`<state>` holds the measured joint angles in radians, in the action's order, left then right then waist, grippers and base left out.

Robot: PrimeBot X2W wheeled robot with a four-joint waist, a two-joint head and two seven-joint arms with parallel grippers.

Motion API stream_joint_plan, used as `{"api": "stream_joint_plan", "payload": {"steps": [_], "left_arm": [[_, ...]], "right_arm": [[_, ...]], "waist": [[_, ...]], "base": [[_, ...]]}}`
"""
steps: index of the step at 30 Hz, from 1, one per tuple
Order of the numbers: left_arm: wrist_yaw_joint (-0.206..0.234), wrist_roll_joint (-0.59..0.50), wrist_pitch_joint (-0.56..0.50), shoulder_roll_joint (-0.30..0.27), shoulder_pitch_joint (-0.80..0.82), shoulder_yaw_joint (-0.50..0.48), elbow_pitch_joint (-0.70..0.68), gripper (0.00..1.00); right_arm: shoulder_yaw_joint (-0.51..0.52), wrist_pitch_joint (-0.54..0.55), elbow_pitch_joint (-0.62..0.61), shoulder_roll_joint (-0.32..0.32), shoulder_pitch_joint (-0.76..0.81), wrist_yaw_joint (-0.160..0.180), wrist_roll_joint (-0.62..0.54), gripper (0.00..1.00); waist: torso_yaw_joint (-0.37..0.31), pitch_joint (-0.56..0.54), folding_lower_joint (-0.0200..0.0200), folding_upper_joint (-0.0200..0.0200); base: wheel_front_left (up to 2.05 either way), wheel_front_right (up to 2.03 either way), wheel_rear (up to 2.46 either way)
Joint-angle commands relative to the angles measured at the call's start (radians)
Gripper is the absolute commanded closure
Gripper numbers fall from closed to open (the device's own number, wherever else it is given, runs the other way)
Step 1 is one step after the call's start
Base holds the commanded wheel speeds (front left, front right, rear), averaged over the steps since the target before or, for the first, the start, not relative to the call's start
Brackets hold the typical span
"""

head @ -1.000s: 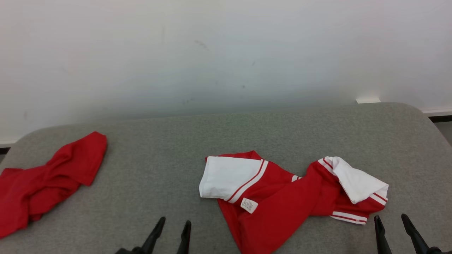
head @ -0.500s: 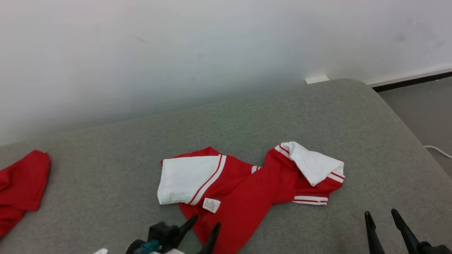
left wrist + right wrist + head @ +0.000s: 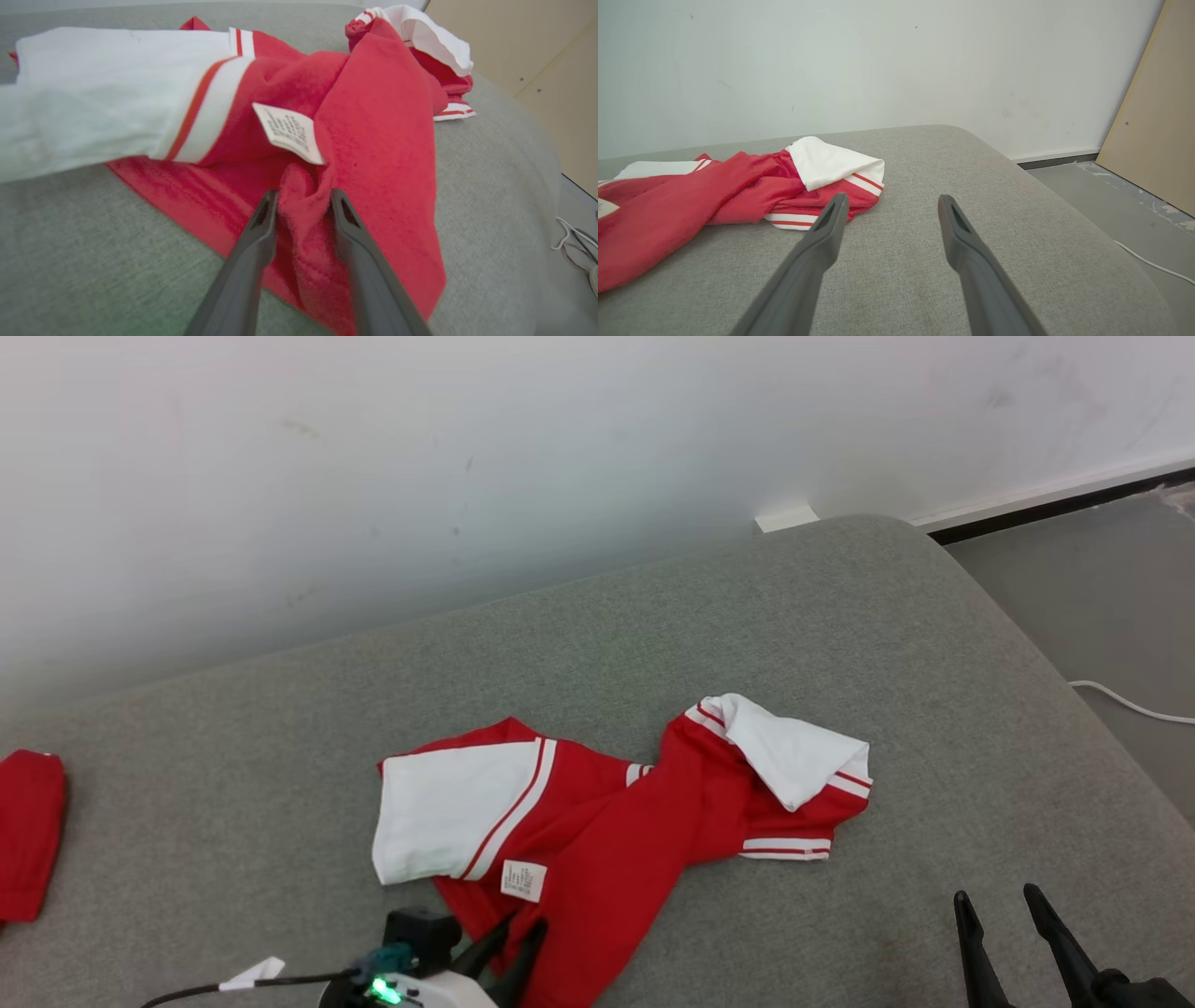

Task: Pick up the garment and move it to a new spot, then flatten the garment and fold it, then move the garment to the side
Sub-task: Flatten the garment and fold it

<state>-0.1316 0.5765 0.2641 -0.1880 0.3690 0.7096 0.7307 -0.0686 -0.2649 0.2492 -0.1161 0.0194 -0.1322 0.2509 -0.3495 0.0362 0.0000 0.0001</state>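
A red garment (image 3: 597,840) with white sleeves and striped trim lies crumpled on the grey padded table (image 3: 840,616), its white care label (image 3: 523,880) facing up. My left gripper (image 3: 523,929) is at its near edge, below the label. In the left wrist view the left gripper (image 3: 302,198) has a raised fold of the red garment (image 3: 383,116) pinched between its fingers. My right gripper (image 3: 994,901) stands open over bare table, to the right of the garment. The right wrist view shows the right gripper (image 3: 892,203) with nothing in it and the garment (image 3: 691,196) to its left.
A second red cloth (image 3: 28,831) lies at the table's far left edge. The table's rounded right edge drops to a floor with a white cable (image 3: 1130,705). A wooden board (image 3: 1153,116) leans at the right. A white wall stands behind the table.
The head camera has turned right, so everything slid left in the picture. My left gripper has come forward onto the garment's near edge and its fingers have narrowed on a fold. The right gripper stays open.
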Motion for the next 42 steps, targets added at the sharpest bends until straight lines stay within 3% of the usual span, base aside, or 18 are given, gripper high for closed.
{"api": "stream_joint_plan", "payload": {"steps": [1, 2, 3, 4, 11, 21, 29, 35, 42], "left_arm": [[0.002, 0.018, 0.0, 0.005, 0.023, 0.008, 0.018, 0.6], [0.002, 0.029, 0.0, 0.006, 0.029, 0.021, 0.03, 0.71], [0.002, 0.04, 0.0, 0.008, 0.035, 0.036, 0.04, 0.95], [0.002, 0.05, 0.0, 0.009, 0.043, 0.049, 0.047, 1.0], [0.009, 0.051, 0.0, -0.029, 0.148, -0.011, 0.041, 1.0], [0.077, -0.083, 0.0, -0.193, 0.443, -0.171, -0.006, 1.0], [0.068, -0.186, 0.001, -0.298, 0.64, -0.25, -0.081, 1.0], [0.034, -0.229, 0.0, -0.308, 0.685, -0.275, -0.17, 1.0], [0.008, -0.21, 0.0, -0.251, 0.484, -0.229, -0.353, 1.0]], "right_arm": [[-0.003, 0.001, 0.001, -0.003, -0.013, 0.003, 0.006, 0.0], [-0.004, 0.001, 0.002, -0.003, -0.015, 0.003, 0.005, 0.0], [-0.005, 0.001, 0.002, -0.004, -0.017, 0.003, 0.005, 0.0], [-0.006, 0.001, 0.003, -0.003, -0.018, 0.003, 0.005, 0.0], [-0.017, 0.001, 0.008, 0.0, -0.031, 0.003, 0.006, 0.0], [-0.077, 0.001, 0.029, 0.01, -0.067, 0.003, 0.02, 0.0], [-0.07, 0.001, 0.029, 0.024, -0.065, 0.003, 0.021, 0.0], [-0.04, 0.001, 0.02, 0.034, -0.05, 0.003, 0.017, 0.0], [-0.012, 0.001, 0.015, 0.04, -0.034, 0.003, 0.007, 0.0]], "waist": [[-0.002, 0.002, 0.0, -0.0001], [-0.003, 0.003, 0.0, -0.0001], [-0.003, 0.004, 0.0, -0.0001], [-0.005, 0.004, 0.0, -0.0001], [-0.013, 0.004, 0.0, -0.0001], [-0.109, 0.004, 0.0, -0.0001], [-0.162, 0.031, 0.0, -0.0001], [-0.138, 0.043, 0.0, -0.0001], [-0.045, 0.03, 0.0, -0.0001]], "base": [[0.0, 0.0, 0.0], [0.0, 0.0, 0.0], [0.0, 0.0, 0.0], [0.0, 0.0, 0.0], [0.0, 0.0, 0.0], [0.0, 0.0, 0.0], [0.0, 0.0, 0.0], [0.0, 0.0, 0.0], [0.0, 0.0, 0.0]]}}
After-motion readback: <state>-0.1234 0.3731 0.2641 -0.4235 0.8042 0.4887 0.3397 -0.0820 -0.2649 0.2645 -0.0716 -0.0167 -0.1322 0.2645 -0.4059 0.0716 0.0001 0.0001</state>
